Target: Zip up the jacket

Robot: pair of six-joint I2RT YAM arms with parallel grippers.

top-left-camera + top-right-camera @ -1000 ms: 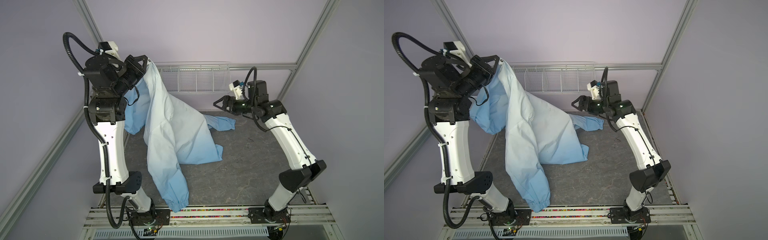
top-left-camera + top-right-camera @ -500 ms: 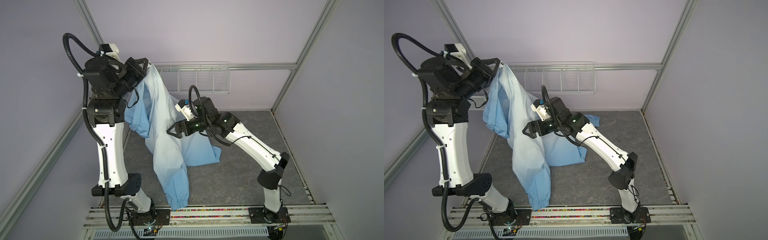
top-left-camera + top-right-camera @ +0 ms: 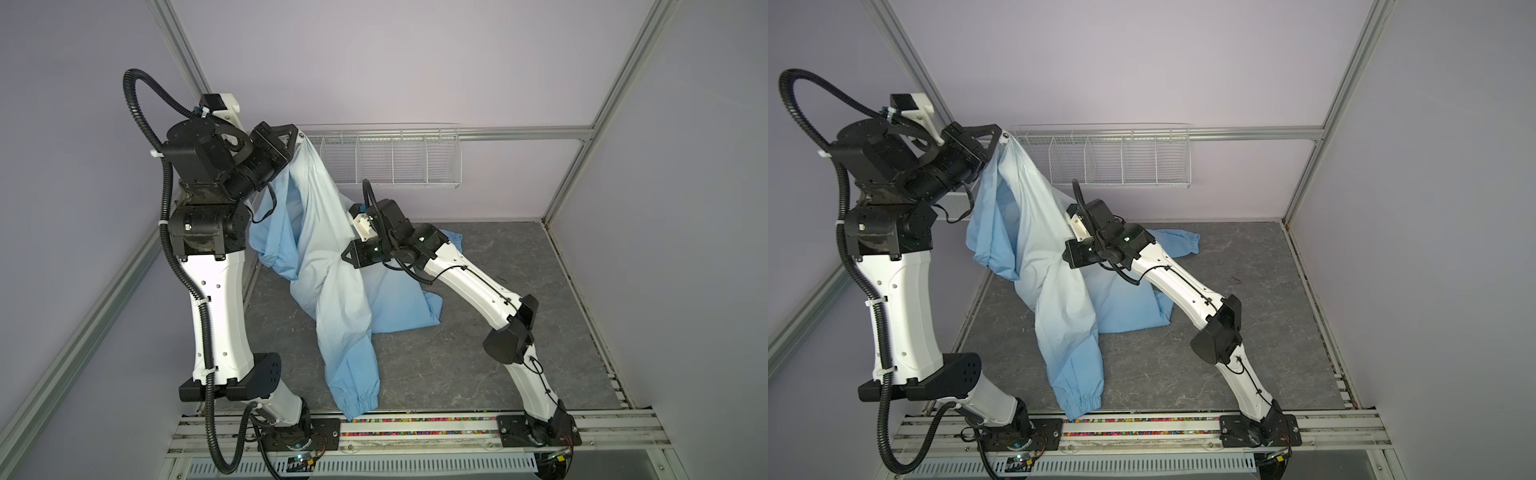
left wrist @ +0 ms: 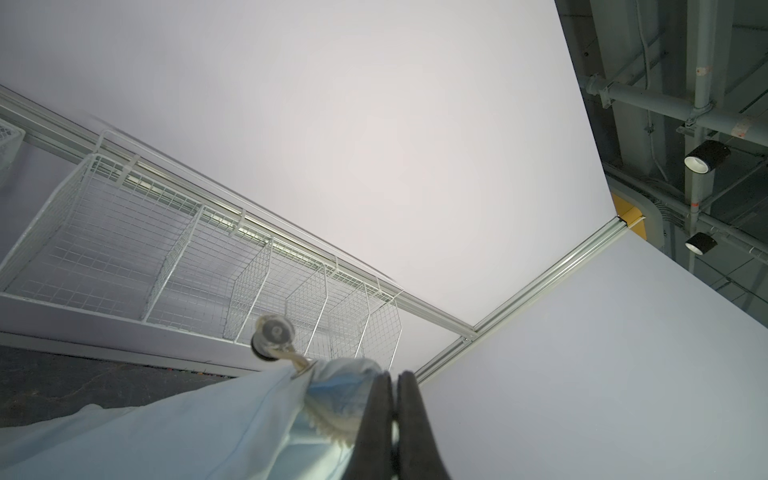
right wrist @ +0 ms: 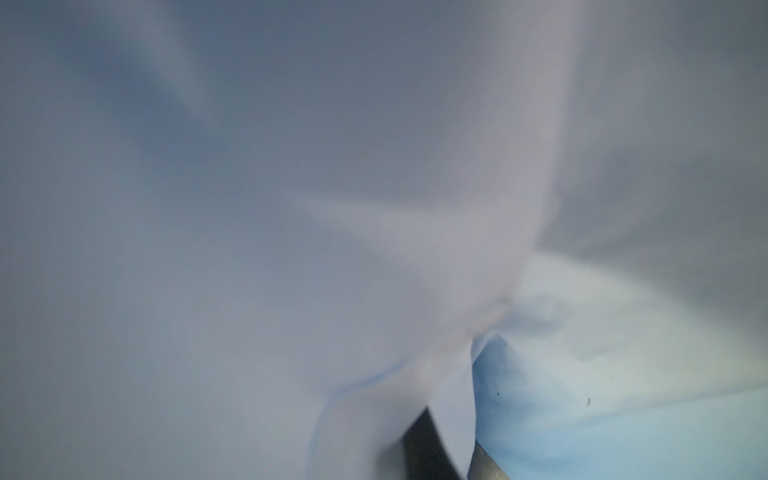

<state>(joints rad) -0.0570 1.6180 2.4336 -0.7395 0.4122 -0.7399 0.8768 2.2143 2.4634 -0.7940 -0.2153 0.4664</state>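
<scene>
The light-blue jacket [image 3: 332, 266] [image 3: 1050, 257] hangs from its top edge and trails onto the grey mat. My left gripper [image 3: 300, 138] [image 3: 1002, 139] is raised high at the back left. In the left wrist view it [image 4: 394, 379] is shut on the jacket's [image 4: 166, 432] edge, with frayed cream zipper tape [image 4: 332, 428] beside the fingers and a clear round stud [image 4: 272, 334] above. My right gripper [image 3: 348, 259] [image 3: 1068, 255] presses into the hanging cloth at mid height. In the right wrist view it [image 5: 453, 440] is shut on a fold of the jacket [image 5: 291, 249]. One elastic cuff [image 3: 361, 401] lies by the front rail.
A white wire basket [image 3: 390, 158] [image 3: 1108, 158] is fixed to the back wall. The second sleeve's cuff [image 3: 455, 239] [image 3: 1188, 243] lies on the mat [image 3: 519, 332] behind my right arm. Aluminium frame posts stand at the corners, and a rail [image 3: 436, 424] runs along the front.
My right arm swung from the back right across to the middle of the hanging jacket, and its jaws went from open to shut on the cloth. The left gripper stayed high.
</scene>
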